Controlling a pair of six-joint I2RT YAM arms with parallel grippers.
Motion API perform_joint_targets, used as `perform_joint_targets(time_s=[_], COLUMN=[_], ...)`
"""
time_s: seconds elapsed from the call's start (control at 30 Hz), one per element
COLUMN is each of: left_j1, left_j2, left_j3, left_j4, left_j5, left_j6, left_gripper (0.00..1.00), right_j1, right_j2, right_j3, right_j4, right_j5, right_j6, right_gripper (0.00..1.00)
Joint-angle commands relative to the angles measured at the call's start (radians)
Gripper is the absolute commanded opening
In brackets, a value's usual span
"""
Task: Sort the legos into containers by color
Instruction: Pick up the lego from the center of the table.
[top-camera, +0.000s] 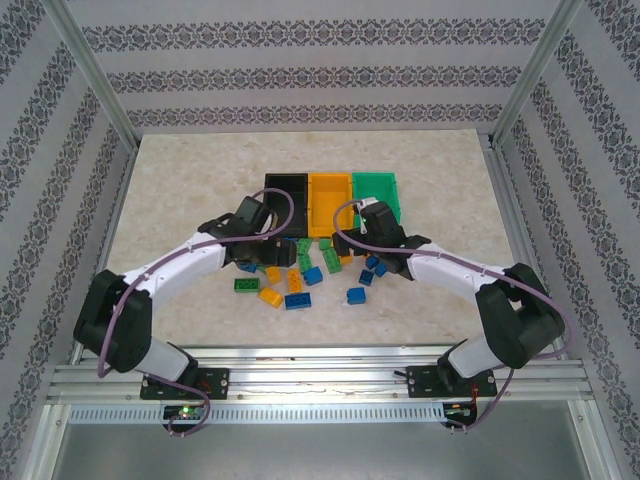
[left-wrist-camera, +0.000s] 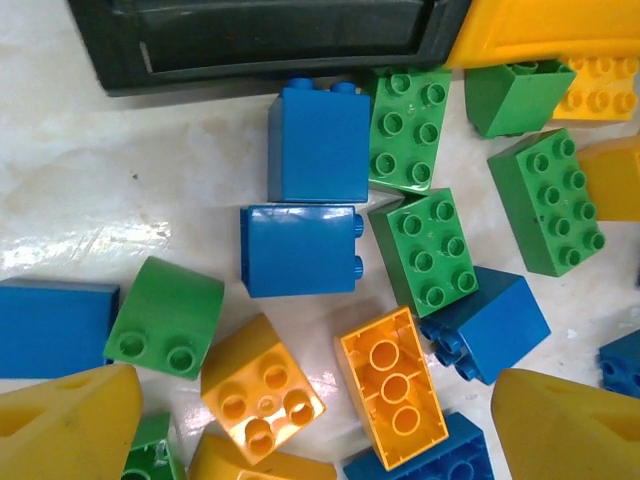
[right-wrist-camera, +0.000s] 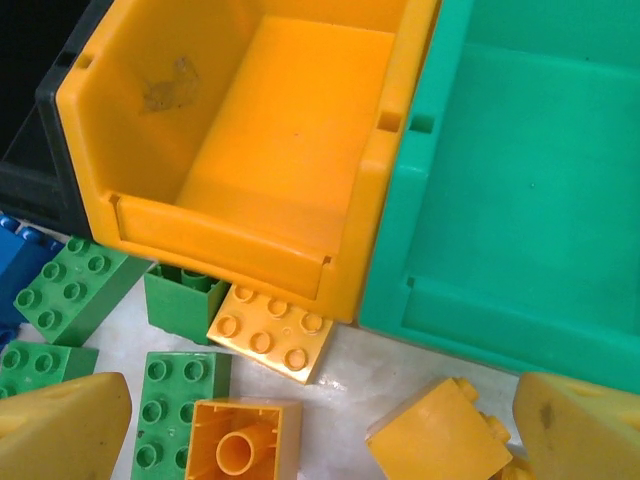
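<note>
containers: black bin (top-camera: 287, 185), orange bin (top-camera: 328, 192), green bin (top-camera: 378, 188) side by side | legos (top-camera: 297, 281): scattered just in front

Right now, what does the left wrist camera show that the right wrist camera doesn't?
Left wrist, not right wrist: the whole of two blue bricks tipped on their sides just below the black bin, and a curved green brick with two studs. Right wrist, not left wrist: the green bin and the bare inside of the orange bin, side by side. Both: green bricks and orange bricks loose on the table, plus part of the black and orange bins.
</note>
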Motion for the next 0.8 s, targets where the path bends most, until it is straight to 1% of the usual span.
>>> perform_joint_targets(time_s=[0.0,0.03,0.07,0.23,0.37,0.43,0.47,0.6,0.77], left_j1=[-0.024,-0.026,-0.026,-0.040,-0.050,-0.051,-0.054,-0.074,-0.079], left_j2=[0.050,0.066,0.085,0.158,0.198,0.223,0.237,0.291,0.331], left_j3=[0.034,0.044,0.058,0.136,0.187,0.207,0.218,0.244,0.255], left_j4=[-0.058,-0.056,-0.064,-0.120,-0.145,-0.149,-0.152,-0.161,-0.167], left_j5=[-0.059,-0.059,-0.065,-0.109,-0.152,-0.153,-0.148,-0.156,-0.169], left_j6=[0.020,0.020,0.019,0.038,0.061,0.065,0.070,0.085,0.092], left_gripper=[0.87,0.81,0.79,0.78,0.77,0.76,0.72,0.72,0.71], right_j1=[0.007,0.007,0.006,-0.017,-0.073,-0.105,-0.122,-0.189,-0.205], right_j2=[-0.023,-0.024,-0.027,-0.062,-0.091,-0.100,-0.105,-0.125,-0.133], right_j3=[-0.009,-0.012,-0.015,-0.044,-0.080,-0.092,-0.101,-0.136,-0.146], right_j4=[0.035,0.035,0.033,0.039,0.063,0.068,0.074,0.107,0.108], right_j5=[0.089,0.099,0.112,0.141,0.083,0.048,0.032,-0.038,-0.030], right_j6=[-0.005,-0.004,-0.004,0.023,0.074,0.098,0.112,0.160,0.160], right_gripper=[0.98,0.98,0.98,0.98,0.98,0.98,0.98,0.98,0.98])
